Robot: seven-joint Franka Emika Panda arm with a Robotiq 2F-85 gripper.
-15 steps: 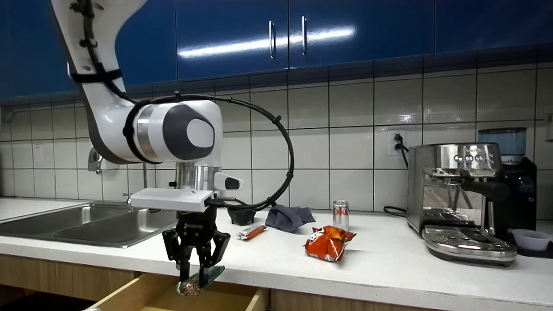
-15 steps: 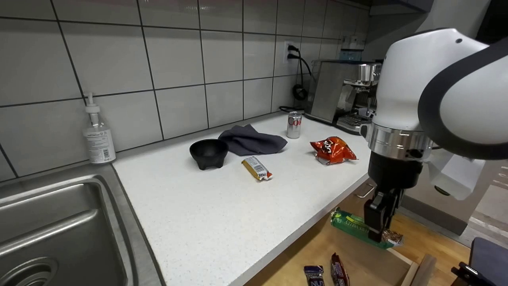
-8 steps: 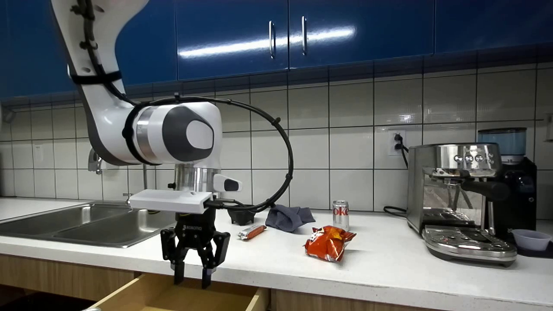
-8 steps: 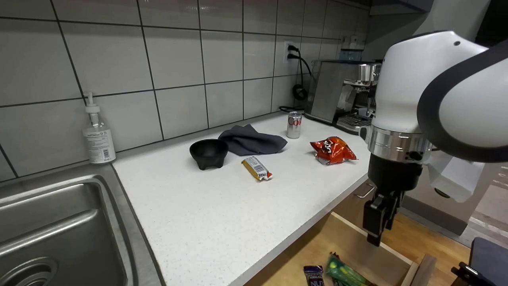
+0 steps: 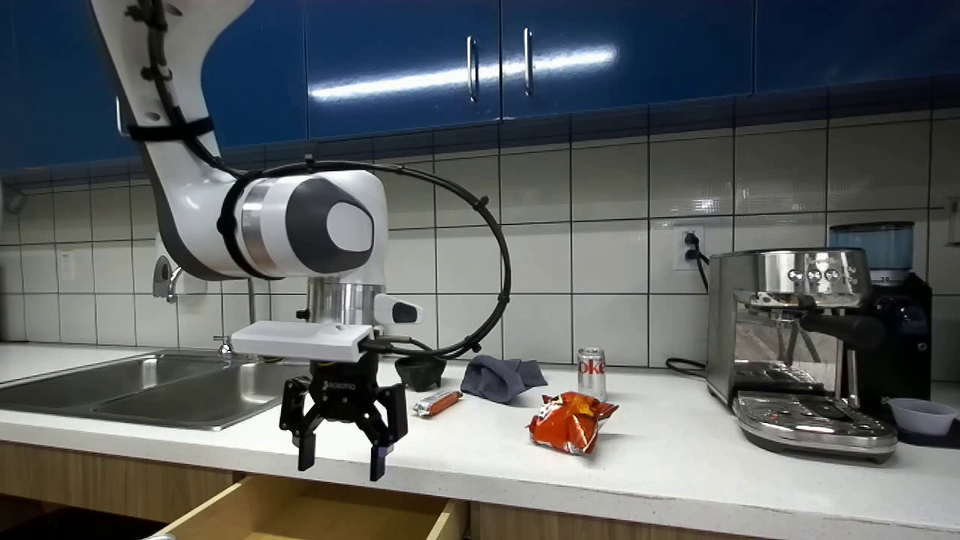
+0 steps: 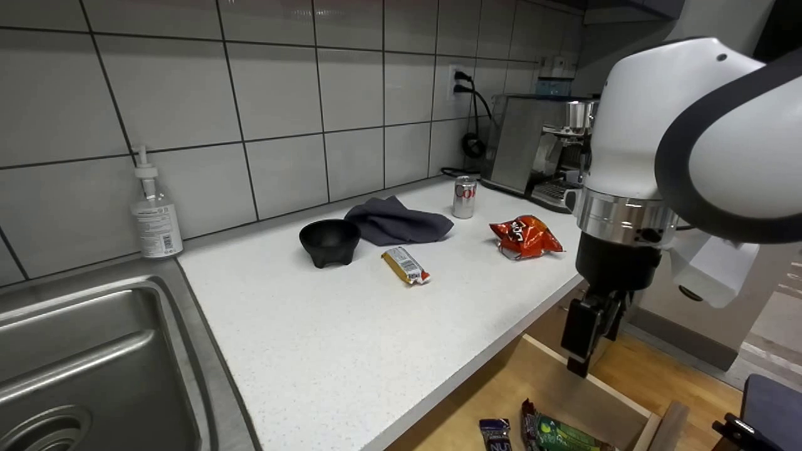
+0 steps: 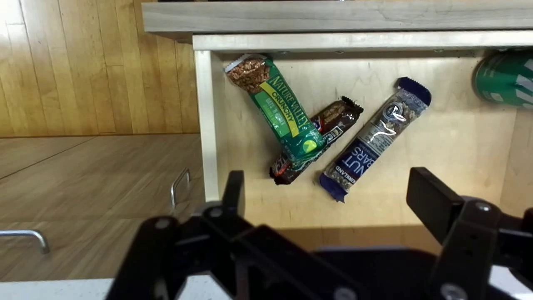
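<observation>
Hanging above an open pale-wood drawer (image 5: pixel 270 499): black two-fingered end effector (image 5: pixel 342 466), spread wide and pinching nothing. Nearest below, inside: a flat green wrapped granola bar (image 7: pixel 279 110) banded in yellow, lying down and out from the fingertips toward the drawer front, nearer the finger at left in the wrist view. Long axis aslant to the spread of the fingers, with one end close to the corner of front and side walls and the other resting across a dark-brown wrapped snack bar (image 7: pixel 335 125). Crowding the green bar: two walls by the far end, the brown one under the near end. Just beyond, apart from the brown and roughly parallel: a navy-ended clear-wrapped nut bar (image 7: pixel 377 137). Toward the opposite side, a green can (image 7: pixel 504 81), partly cut off. On the white speckled counter (image 6: pixel 326 338), in both exterior views: a black footed bowl (image 6: pixel 329 241), a yellow wrapped bar (image 6: pixel 404 264), a dark-grey cloth (image 6: pixel 401 225), a silver soda can (image 6: pixel 463 197), a crumpled red foil bag (image 6: pixel 526 238).
</observation>
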